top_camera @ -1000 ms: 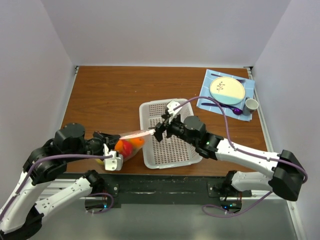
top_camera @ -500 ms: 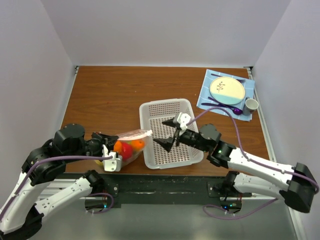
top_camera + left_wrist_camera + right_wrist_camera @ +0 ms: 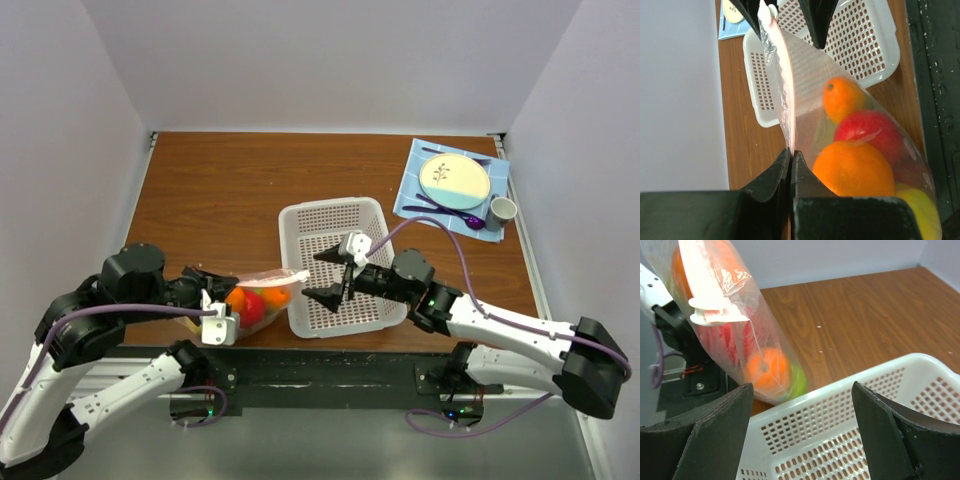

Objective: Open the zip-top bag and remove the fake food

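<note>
The left pincer (image 3: pixel 791 152) clamps the zip-top bag (image 3: pixel 807 75); right pincer (image 3: pixel 801 386) gapes above the basket (image 3: pixel 920 371).

Wooden table (image 3: pixel 220 190): white basket (image 3: pixel 295 260), blue placemat (image 3: pixel 410 195).

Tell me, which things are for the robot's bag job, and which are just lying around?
For the job:
- bag
- fake fruit inside it

Just lying about:
- basket
- plate
- cup
- blue mat
- purple spoon
</note>
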Robot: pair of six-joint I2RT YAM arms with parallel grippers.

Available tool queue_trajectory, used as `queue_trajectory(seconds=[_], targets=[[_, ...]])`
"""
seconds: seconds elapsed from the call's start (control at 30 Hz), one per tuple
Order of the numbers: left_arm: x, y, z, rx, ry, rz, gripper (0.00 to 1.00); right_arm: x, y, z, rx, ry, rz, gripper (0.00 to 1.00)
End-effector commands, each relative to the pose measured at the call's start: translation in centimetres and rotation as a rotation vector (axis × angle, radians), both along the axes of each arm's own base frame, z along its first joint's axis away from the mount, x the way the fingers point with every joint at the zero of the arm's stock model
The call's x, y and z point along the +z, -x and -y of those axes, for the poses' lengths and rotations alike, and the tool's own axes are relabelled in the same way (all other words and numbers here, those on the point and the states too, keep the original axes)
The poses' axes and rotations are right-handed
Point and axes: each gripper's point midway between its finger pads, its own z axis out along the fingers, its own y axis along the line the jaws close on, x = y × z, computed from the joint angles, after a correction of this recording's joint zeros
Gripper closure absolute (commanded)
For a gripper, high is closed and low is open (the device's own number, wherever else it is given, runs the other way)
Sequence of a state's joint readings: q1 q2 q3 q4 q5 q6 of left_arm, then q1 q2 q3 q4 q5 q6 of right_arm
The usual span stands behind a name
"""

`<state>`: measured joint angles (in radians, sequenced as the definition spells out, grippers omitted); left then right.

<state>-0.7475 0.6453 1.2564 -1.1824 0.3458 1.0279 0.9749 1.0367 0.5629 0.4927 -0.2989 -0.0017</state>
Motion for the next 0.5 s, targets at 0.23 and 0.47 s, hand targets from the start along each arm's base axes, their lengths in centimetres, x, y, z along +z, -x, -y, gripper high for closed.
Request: queue_trajectory(seconds=[0.23,0.47], targets=[[1.6,0.6,0.6,-0.019,0.055,-0.014,1.0,9.1,2.8,-1.5,0.183,-0.255,0.086,0.18],[2.1,0.3,1.1,-0.015,0.078,-0.022,1.0,9.0,3.2,-2.1,0.218,-0.265,0.076,0.26]])
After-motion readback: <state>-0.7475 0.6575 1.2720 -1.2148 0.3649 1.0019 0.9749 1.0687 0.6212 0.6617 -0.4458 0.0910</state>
